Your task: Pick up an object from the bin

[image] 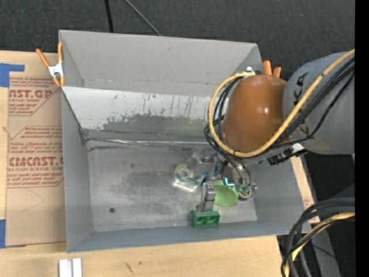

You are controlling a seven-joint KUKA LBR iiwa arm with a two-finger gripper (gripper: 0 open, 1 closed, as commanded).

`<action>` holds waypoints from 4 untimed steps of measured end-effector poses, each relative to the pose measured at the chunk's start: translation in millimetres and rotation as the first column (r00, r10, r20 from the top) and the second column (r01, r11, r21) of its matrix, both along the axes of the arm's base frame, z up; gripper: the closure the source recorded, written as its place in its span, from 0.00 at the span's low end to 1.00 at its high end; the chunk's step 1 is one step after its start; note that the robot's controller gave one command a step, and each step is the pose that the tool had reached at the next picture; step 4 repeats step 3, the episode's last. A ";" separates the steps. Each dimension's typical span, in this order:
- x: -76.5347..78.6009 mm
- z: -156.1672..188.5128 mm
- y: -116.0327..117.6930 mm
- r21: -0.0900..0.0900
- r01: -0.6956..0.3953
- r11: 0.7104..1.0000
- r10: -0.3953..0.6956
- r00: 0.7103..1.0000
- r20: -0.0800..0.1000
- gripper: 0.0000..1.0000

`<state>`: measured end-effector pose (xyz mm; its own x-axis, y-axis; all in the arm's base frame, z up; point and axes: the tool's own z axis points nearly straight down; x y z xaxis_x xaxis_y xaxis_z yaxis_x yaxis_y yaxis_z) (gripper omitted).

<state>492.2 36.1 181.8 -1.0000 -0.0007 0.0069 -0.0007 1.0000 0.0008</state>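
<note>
**Dark green rectangular plastic block [206, 218] just in front of the pincer [207, 199]**

The block lies on the floor of the grey metal bin [132, 74], right of the middle and close to the near wall at the bottom of the camera view. Its long side runs left to right, roughly along that wall. From the pincer it sits a touch toward the near wall, almost directly under the tip. I honestly can't tell if they're touching.

Two more bits crowd in there: a lime-green rounded piece [228, 196] just to the right of the pincer, and a pale, whitish see-through piece [185, 179] to its left. The rest of the floor looks bare.

The arm comes in from the right, bent down steeply into the bin, with its orange dome-shaped cover [253, 114] and looped cables hanging over the back of the little cluster. No way to say whether the pincer is wide or narrow, and nothing looks gripped. My guess: a short move toward the near wall would centre it on the block.
</note>
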 end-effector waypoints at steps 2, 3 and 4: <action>18.4 -77.1 -102.1 0.004 -0.081 0.997 0.081 0.997 0.014 1.00; 11.8 63.0 -105.5 -0.003 -0.107 0.994 0.107 0.994 0.017 1.00; 11.8 63.0 -105.5 -0.003 -0.107 0.994 0.107 0.994 0.017 1.00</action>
